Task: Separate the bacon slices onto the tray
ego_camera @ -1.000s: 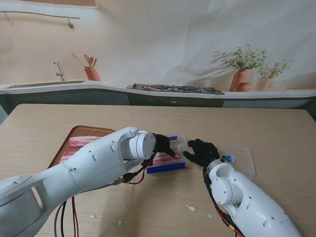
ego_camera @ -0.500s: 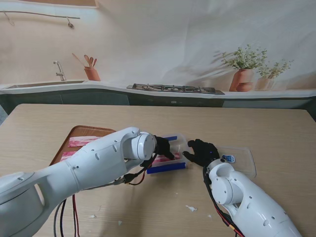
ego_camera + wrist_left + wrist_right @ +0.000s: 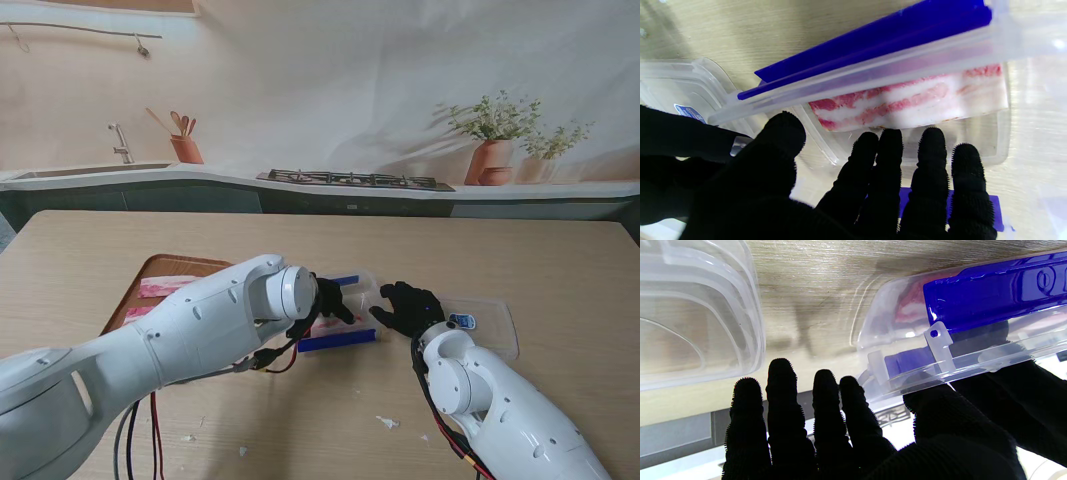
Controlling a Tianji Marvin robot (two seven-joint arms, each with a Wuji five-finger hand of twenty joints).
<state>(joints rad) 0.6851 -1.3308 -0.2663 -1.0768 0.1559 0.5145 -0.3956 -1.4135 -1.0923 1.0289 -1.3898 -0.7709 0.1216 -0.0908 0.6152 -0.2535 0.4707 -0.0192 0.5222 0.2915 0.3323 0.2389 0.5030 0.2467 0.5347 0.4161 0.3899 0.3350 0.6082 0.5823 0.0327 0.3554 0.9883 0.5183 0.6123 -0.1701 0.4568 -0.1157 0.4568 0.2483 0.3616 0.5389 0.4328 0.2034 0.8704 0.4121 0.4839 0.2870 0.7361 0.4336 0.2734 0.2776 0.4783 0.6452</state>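
Left hand [image 3: 328, 298] fingers spread, empty, over bacon [image 3: 907, 100] in clear container [image 3: 362, 290]. Right hand [image 3: 405, 306] thumb and fingers spread open beside container's end.

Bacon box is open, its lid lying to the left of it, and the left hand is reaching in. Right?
Not quite. The lid lies to the right of the bacon box, as the stand view shows. The rest holds: the box is open and the left hand reaches in.
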